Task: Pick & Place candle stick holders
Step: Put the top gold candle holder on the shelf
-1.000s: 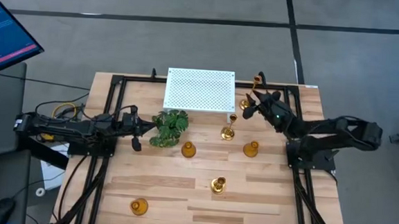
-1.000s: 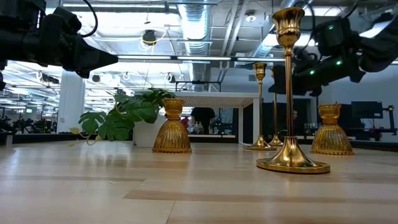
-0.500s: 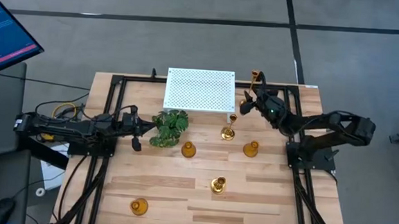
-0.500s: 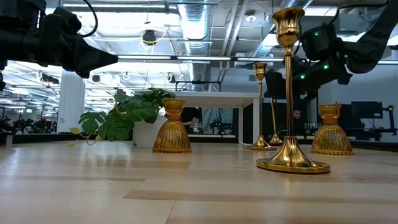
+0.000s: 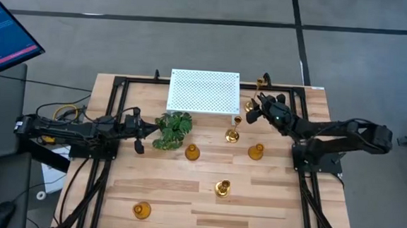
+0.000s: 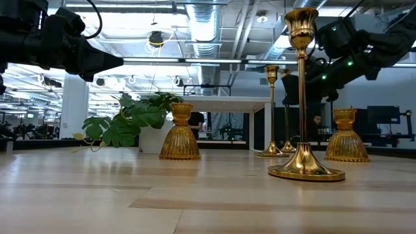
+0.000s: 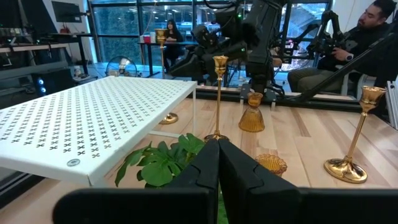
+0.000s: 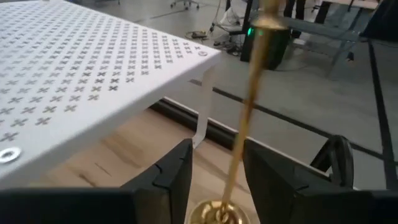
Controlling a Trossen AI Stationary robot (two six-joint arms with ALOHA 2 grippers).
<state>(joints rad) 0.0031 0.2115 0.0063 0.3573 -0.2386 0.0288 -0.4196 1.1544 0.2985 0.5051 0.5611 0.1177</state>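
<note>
Candle stick holders lie scattered over the wooden bench [image 5: 170, 197], none yet gripped. At the left edge the left gripper [image 5: 140, 129] waits beside the leafy plant [image 5: 173, 129], its fingers [image 7: 205, 165] pressed together on nothing. Past the white perforated platform [image 5: 203, 91], the right gripper [image 5: 255, 109] works at the back right corner, fingers [image 8: 171, 174] spread either side of a tall holder [image 8: 245, 118]; the approach isn't done, and opening wider comes next, before closing squarely on the thin stem. Room is tight there: platform leg and black frame rail stand close, another tall holder [image 5: 262, 79] near. The front is roomier.
</note>
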